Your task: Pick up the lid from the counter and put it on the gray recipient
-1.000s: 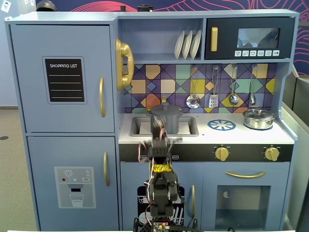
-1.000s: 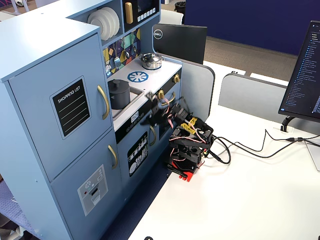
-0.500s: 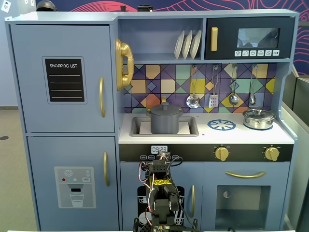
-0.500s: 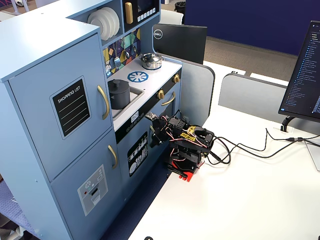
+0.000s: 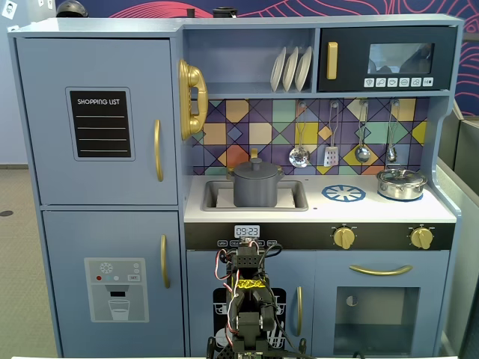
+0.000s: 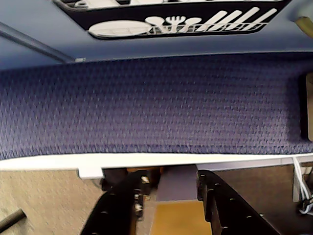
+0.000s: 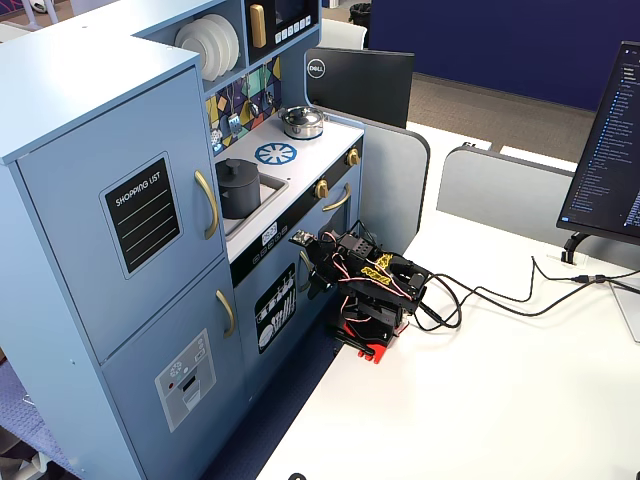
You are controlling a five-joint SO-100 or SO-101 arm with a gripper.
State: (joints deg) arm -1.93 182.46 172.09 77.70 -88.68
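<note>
The gray recipient (image 5: 254, 191) is a matte dark gray pot standing in the toy kitchen's sink (image 5: 296, 202). The lid (image 5: 255, 167), a flat dark gray disc with a small knob, lies on top of it. Both also show in a fixed view, the pot (image 7: 238, 192) and the lid (image 7: 237, 166). My arm (image 5: 247, 288) is folded low on the white table in front of the kitchen, well below the counter. My gripper (image 6: 169, 180) is open and empty, its black fingers (image 6: 128, 200) over the table edge and the floor.
A shiny silver pot (image 5: 402, 183) with its own lid stands at the counter's right, next to a blue-and-white burner print (image 5: 343, 194). Utensils hang on the back wall. Cables and a monitor (image 7: 612, 160) are on the table to the right.
</note>
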